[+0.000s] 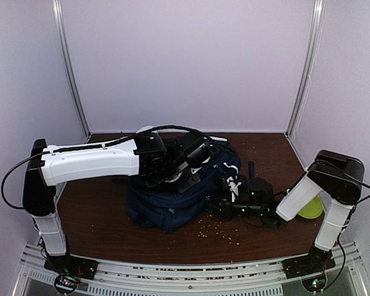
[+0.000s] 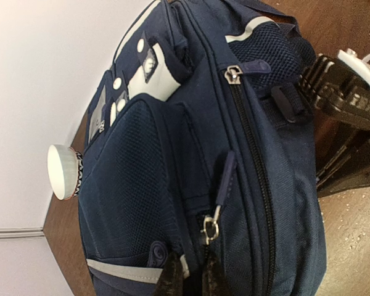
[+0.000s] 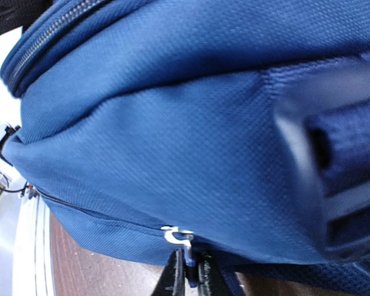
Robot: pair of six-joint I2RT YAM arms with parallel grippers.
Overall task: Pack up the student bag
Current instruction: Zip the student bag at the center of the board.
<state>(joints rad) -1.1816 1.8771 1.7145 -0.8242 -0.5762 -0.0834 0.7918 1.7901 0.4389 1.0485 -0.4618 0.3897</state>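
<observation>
Where the dark brown, wood-grained table [image 1: 105, 213] fills the booth floor, the student bag [image 1: 172, 203] lies slumped at its middle, a soft, rounded heap of navy fabric with a fine canvas-like weave. The left arm [image 1: 89, 161], cased in smooth white plastic with black joints, reaches over the bag's top. The right arm [image 1: 299, 197] comes in low from the right side.

On the bag, 1 panel is an open-holed mesh pocket [image 2: 126, 185], beside glossy white patches [image 2: 157, 77] set with round studs. A black toothed zip [image 2: 253, 154] runs along the seam. A dark webbing strap threads a hard plastic buckle [image 3: 333, 185], blurred in the right wrist view. Behind the bag stands a white round bowl [image 2: 61, 171] with a black-and-white patterned outside, right at the fabric; whether it touches, I cannot tell. A lime-green rounded object [image 1: 312, 208] sits partly hidden behind the right arm. Pale crumbs [image 1: 219, 229] are scattered on the wood in front of the bag.

The left gripper [image 2: 192, 279] has its 2 dark fingertips drawn together against the bag just below a metal slider [image 2: 209, 229]. Whether anything is pinched between them cannot be told. The right gripper [image 3: 190, 279] is clamped on a thin blue pull tab [image 3: 191, 268] hanging from a silver slider [image 3: 177, 237].
</observation>
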